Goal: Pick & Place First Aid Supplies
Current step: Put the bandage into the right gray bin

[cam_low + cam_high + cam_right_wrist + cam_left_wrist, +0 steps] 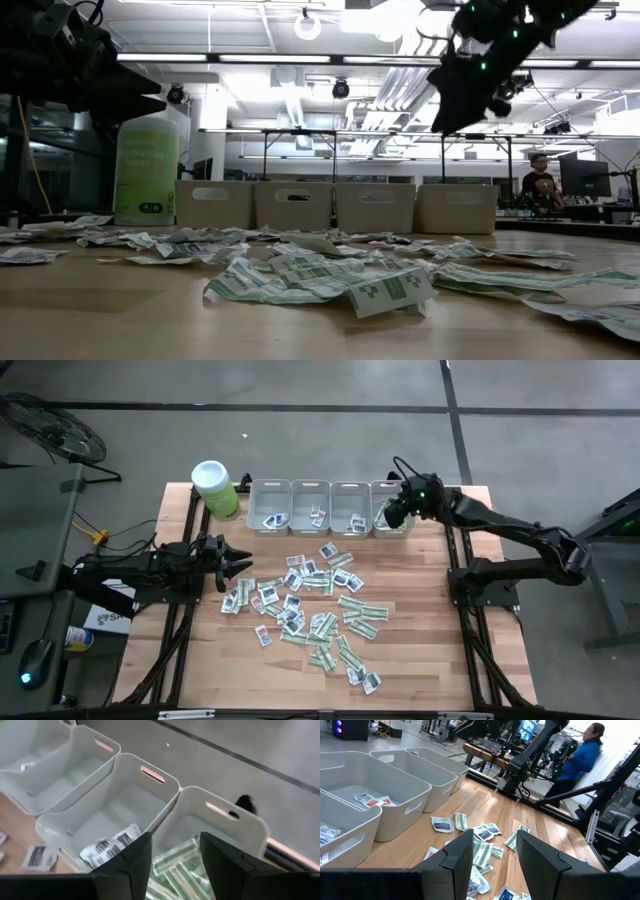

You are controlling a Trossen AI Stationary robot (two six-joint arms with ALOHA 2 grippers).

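With the right gripper (397, 512) spread empty over the rightmost bin (391, 536) at upper right and the left gripper (240, 567) parted at mid-left, we judge the packets (310, 610) strewn mid-table light, thin and floppy, best pinched by an edge.

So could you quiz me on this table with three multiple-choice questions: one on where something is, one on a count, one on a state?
1. Where is the right gripper?
A. over the rightmost bin
B. over the canister
C. over the packet pile

2. How many grey bins stand in the row?
A. two
B. four
C. six

3. The right gripper is:
A. open, empty
B. shut on a packet
C. shut on the canister

Answers: 1 A, the high view shows it above that bin. 2 B, four side by side. 3 A, its wrist view shows spread fingers, nothing between.
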